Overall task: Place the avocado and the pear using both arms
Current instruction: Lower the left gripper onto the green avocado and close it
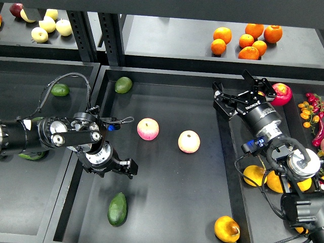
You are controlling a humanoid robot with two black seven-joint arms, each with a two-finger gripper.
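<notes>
1. The left jaws [123, 167] hang low over the middle tray [167, 212]. They look dark and end-on, so I cannot tell if they are spread or pressed together. They hold nothing.
2. The avocado [117, 209] lies just below the left jaws, near them but not touching. It rests flat on the tray floor.
3. The avocado is dark green and smooth. It is long like a teardrop, with its thin end pointing up toward the jaws.
4. The right jaws [242, 87] are spread wide, with nothing between them. They hang over the right edge of the middle tray.
5. The pear [227, 229] lies far below the right jaws, well apart from them, near the tray's bottom right corner.
6. The pear is plump and golden yellow, with an orange-brown patch on one side.
7. Two apples lie between the two jaws: a pink one [148, 129] and a paler one [189, 141]. They sit apart from each other.
8. A smaller, rounder avocado [123, 84] lies well above the left jaws, at the tray's top.
9. A red fruit [281, 93] sits just right of the right jaws.
10. Oranges [246, 39] sit on the shelf [167, 35] above the right jaws.
</notes>
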